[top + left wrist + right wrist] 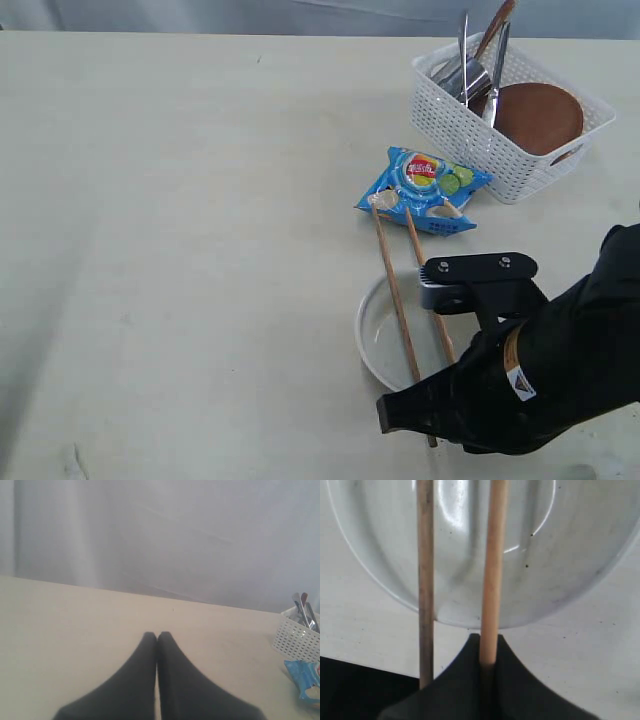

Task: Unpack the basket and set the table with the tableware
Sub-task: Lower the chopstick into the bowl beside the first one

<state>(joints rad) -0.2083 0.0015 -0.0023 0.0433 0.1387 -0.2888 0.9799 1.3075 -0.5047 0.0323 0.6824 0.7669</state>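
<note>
**Exterior view.** Right arm: black-sleeved, enters at 4 o'clock and bends low over the near rim of the bowl, covering that rim and part of the chopsticks.
- Bowl: white, on the table, at 10 o'clock of the arm.
- Chopsticks: two, laid across the bowl, far tips at 12 o'clock against the blue bag.
- Basket: at 1 o'clock of the bowl, just beyond the bag. It holds the plate, cup, steel cutlery and spoon.

**Left wrist view.** Left gripper: fingers pressed together, nothing between them, over bare table.
- Basket corner, cutlery and bag edge: at the frame edge, well apart from the fingers.

**Right wrist view.** Right gripper: pointed down, fingers clamped on one chopstick.
- Second chopstick: passes just beside the fingers, ungripped.
- Bowl: just beyond the fingertips, both sticks crossing over it.
</note>
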